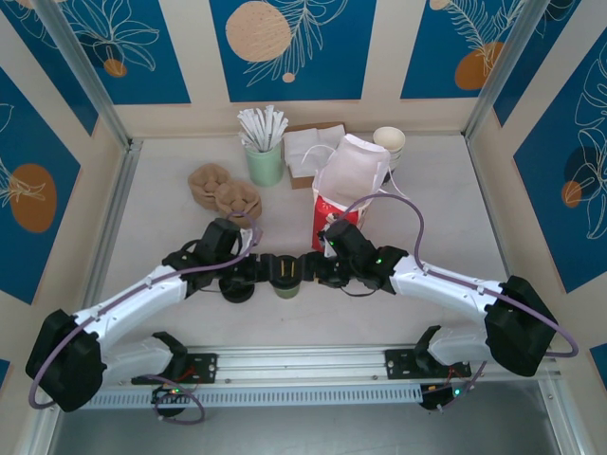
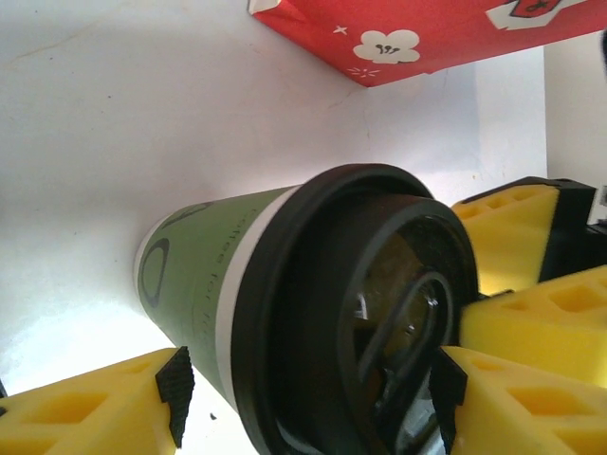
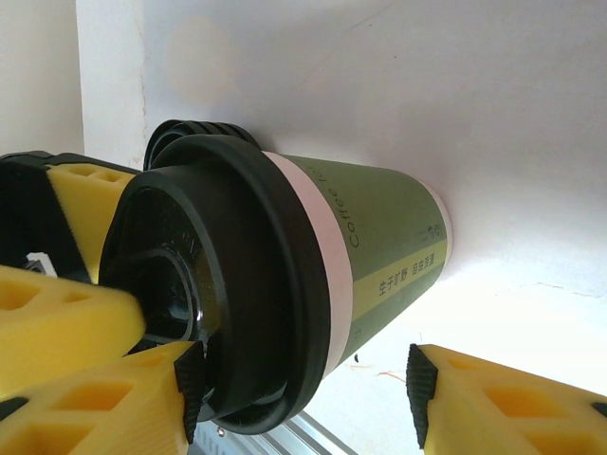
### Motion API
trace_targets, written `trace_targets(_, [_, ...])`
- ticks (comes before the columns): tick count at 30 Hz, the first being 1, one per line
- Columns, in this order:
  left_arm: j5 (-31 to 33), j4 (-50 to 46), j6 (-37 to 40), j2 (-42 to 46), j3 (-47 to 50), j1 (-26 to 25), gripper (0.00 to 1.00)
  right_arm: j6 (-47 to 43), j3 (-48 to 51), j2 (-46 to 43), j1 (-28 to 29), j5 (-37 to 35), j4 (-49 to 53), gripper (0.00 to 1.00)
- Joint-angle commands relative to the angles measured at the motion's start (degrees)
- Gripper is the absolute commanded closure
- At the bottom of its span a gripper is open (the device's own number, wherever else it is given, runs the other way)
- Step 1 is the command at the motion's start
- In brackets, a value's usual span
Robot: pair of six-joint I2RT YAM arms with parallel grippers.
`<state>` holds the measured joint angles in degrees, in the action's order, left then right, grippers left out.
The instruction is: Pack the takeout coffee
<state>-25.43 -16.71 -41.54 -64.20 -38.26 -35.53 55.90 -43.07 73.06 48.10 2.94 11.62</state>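
The takeout coffee (image 1: 286, 275), a short olive-green paper cup with a black lid, stands upright on the white table just in front of the red bag (image 1: 334, 216). My left gripper (image 1: 266, 270) reaches it from the left and my right gripper (image 1: 314, 269) from the right. In the left wrist view the coffee (image 2: 285, 313) sits between the left gripper (image 2: 310, 398), open, with a gap at its left pad. In the right wrist view the coffee (image 3: 313, 256) sits inside the open right gripper (image 3: 303, 387): one pad is at the lid and the other is clear of the cup.
A low black round piece (image 1: 237, 287) lies just left of the cup. Behind stand brown cup carriers (image 1: 223, 190), a green holder of white sticks (image 1: 266, 156), napkins (image 1: 305, 152) and white cups (image 1: 389, 142). A metal rail (image 1: 303, 365) runs along the near edge.
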Motion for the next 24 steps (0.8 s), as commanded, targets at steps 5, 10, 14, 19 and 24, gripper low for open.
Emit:
trace_targets(5, [1.6,-3.4,2.0,1.5,-2.7,0.3,0.34,-0.5,-1.5,1.2,-0.3,-1.0,1.6,0.40])
trace_targets(10, [2.0,-2.9,1.8,1.8,-1.4,1.0,0.40,-0.6,-1.4,1.0,-0.3,-1.0,1.7,0.40])
trace_targets(14, [1.9,-2.8,1.8,2.2,-0.8,1.4,0.43,-0.7,-1.3,1.0,-0.3,-1.0,1.7,0.40])
trace_targets(19, [1.5,-1.7,1.6,2.7,-0.2,1.9,0.43,-0.7,-1.0,1.2,-0.3,-1.1,1.6,0.40])
trace_targets(24, [0.0,0.8,0.9,2.0,0.3,2.0,0.47,-0.6,-0.4,1.3,-0.1,-1.1,1.4,0.40])
